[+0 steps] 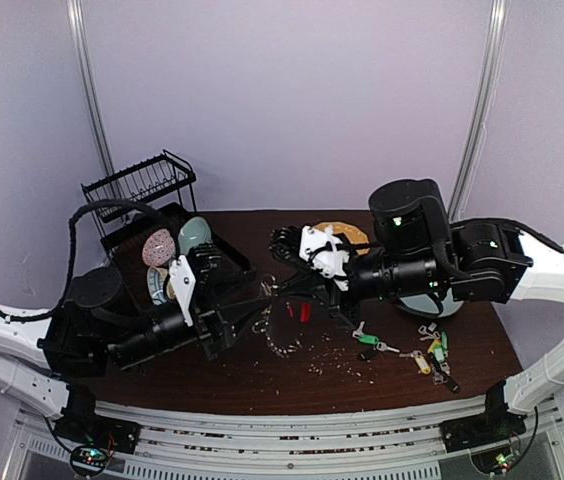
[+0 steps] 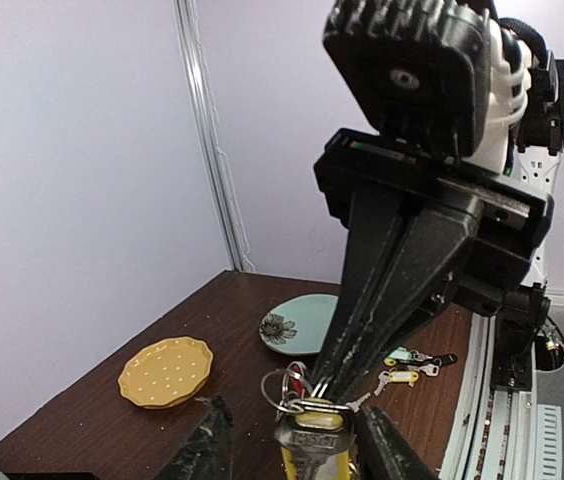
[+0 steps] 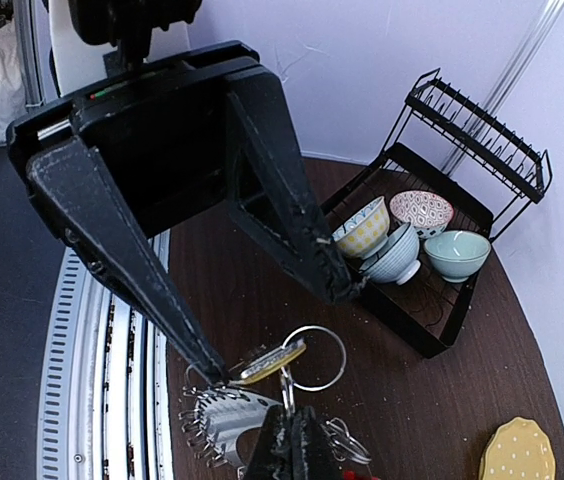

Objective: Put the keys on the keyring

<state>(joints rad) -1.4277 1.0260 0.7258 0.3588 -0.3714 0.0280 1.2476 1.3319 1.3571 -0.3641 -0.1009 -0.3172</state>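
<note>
Location: the red-and-dark, silver-loop-fringed keyring (image 3: 224,415) hangs above the dark brown wooden desk (image 1: 222,378), between both arms. A small silver key with yellow plastic tag (image 3: 272,360) is right at it. The other coloured-tag silver keys (image 1: 417,355) lie on the desk, well apart to the right.
Right end effector (image 3: 287,440): pressed together, pinching a thin wire of the keyring.
Left end effector (image 3: 280,331): spread, one fingertip touching the yellow-tag key, the other clear of it.
Handling: likely light, stiff, slippery metal that dangles and swings. You'd best grip the flat tag, not the blade.
Orientation: key long axis near level, slanting between the left fingers, looped end toward the far finger.
</note>
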